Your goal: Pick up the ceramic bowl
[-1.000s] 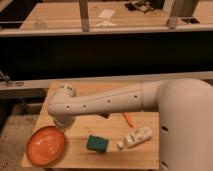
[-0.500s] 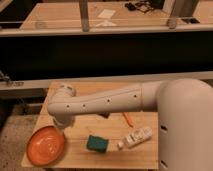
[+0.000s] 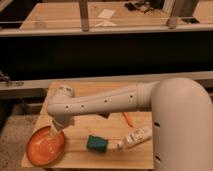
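Observation:
The ceramic bowl (image 3: 45, 147), wide, shallow and glossy orange, rests at the front left corner of the small wooden table (image 3: 112, 156). My white arm reaches across from the right and bends down at its elbow (image 3: 62, 102). The gripper (image 3: 55, 131) points down at the bowl's far right rim, well above it. The wrist hides that part of the rim.
A teal sponge (image 3: 97, 143) lies right of the bowl. A white bottle (image 3: 135, 137) lies on its side further right, and a small orange stick (image 3: 127, 118) sits behind it. A dark rail (image 3: 105, 80) and a higher counter run behind the table.

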{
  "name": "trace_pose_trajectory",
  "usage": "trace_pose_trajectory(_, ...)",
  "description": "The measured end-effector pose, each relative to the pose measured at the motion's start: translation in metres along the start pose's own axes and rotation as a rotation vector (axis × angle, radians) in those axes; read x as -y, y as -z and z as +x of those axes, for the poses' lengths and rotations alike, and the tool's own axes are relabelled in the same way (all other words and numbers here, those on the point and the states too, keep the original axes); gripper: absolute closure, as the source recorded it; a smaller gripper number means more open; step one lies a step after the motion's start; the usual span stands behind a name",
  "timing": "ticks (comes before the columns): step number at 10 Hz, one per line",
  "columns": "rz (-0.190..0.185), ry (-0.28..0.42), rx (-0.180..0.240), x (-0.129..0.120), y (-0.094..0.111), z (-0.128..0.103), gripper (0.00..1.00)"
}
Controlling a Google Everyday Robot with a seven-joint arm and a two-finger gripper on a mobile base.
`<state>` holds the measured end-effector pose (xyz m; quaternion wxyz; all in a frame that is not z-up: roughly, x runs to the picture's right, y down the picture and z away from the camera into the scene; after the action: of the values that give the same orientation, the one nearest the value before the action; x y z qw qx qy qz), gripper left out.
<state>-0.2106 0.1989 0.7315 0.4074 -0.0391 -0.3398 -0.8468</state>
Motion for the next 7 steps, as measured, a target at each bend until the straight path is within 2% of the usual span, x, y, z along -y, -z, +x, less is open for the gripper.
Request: trace_pose_trajectory(7, 0.015, -0.004, -0.004, 0.005, -0.012, 0.005, 0.27)
